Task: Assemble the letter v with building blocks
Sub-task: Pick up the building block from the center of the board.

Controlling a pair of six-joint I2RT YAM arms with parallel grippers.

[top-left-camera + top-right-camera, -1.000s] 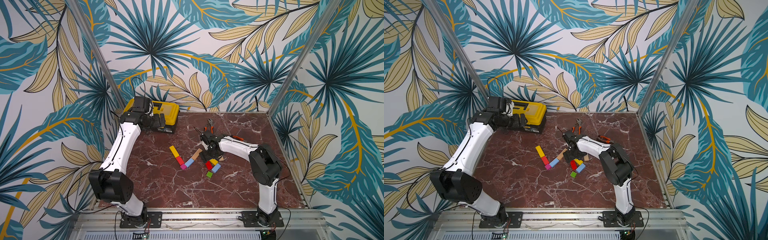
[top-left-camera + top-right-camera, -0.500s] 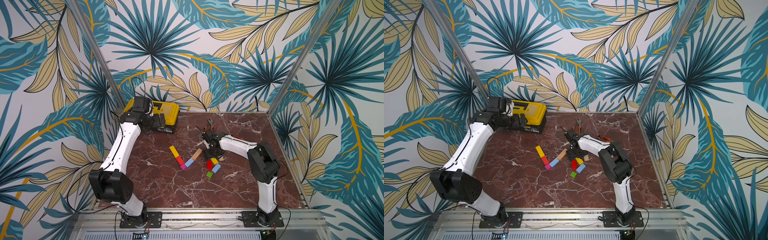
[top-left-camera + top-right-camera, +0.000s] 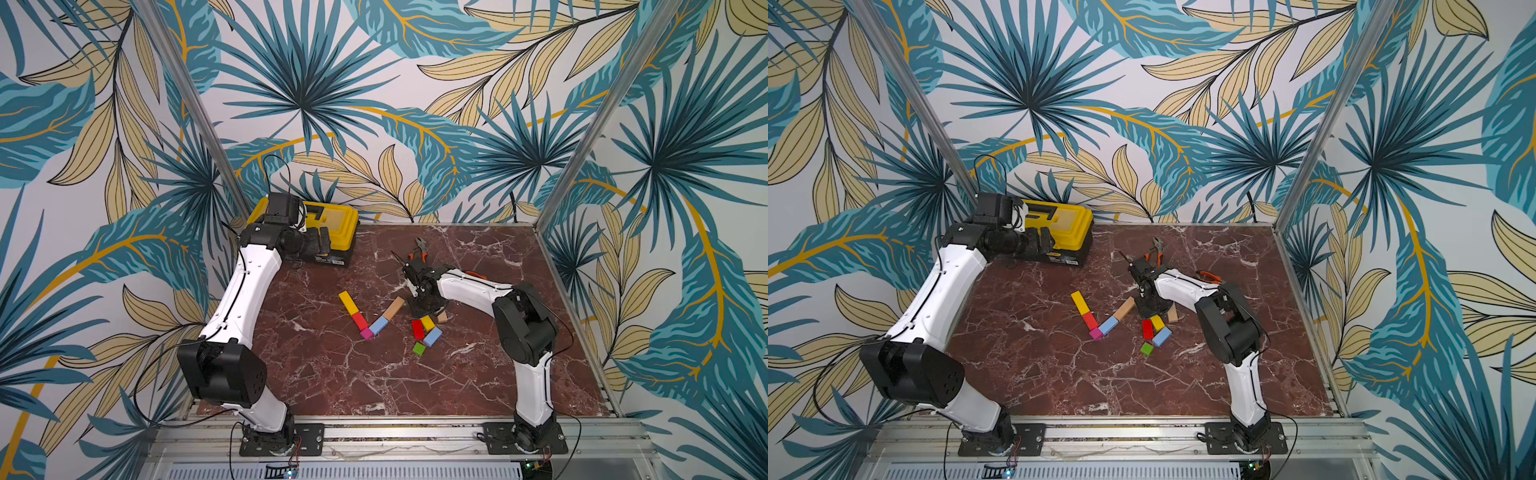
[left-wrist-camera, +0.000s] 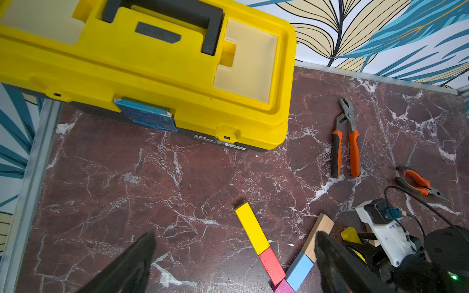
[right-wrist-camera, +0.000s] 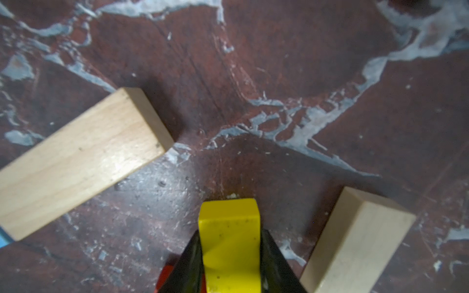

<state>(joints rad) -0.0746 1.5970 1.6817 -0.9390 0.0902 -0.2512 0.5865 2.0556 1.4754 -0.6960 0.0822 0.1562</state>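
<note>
My right tool point(image 5: 231, 234) is clamped on a loose yellow block point(image 5: 229, 215), its black fingers point(image 5: 189, 263) pressed to either side, low over the marble surface point(image 5: 304, 63). I cannot tell whether the block is lifted or resting.

It is crowded here. The letter v point(image 3: 376, 327) lies just beside this tool: yellow bar point(image 3: 1080, 302), red block point(image 3: 1090, 321), magenta cube point(image 3: 1095, 333), light-blue block point(image 3: 1108, 325), and a plain-wood bar point(image 5: 81, 162) whose free end comes close to the tool without touching. On the tool's other flank sits a loose plain-wood block point(image 5: 355, 241), also clear of it. A spare red block point(image 3: 417, 328) lies just beside the held piece. A spare light-blue block point(image 3: 432, 336) and a green cube point(image 3: 419, 349) are near the tool on its arm's base side. Orange-handled pliers point(image 4: 345, 142) lie beyond the tool. Smaller cutters point(image 4: 416, 181) are partly hidden by its arm in both top views.

From above, the tool's body hides the grip and part of the loose plain-wood block. The wrist camera cuts off both wooden pieces and shows the spare red one only as a sliver.

My left tool point(image 4: 234, 235) hangs spread wide, holding nothing, well apart from the blocks and just in front of the yellow toolbox point(image 3: 332, 216).
</note>
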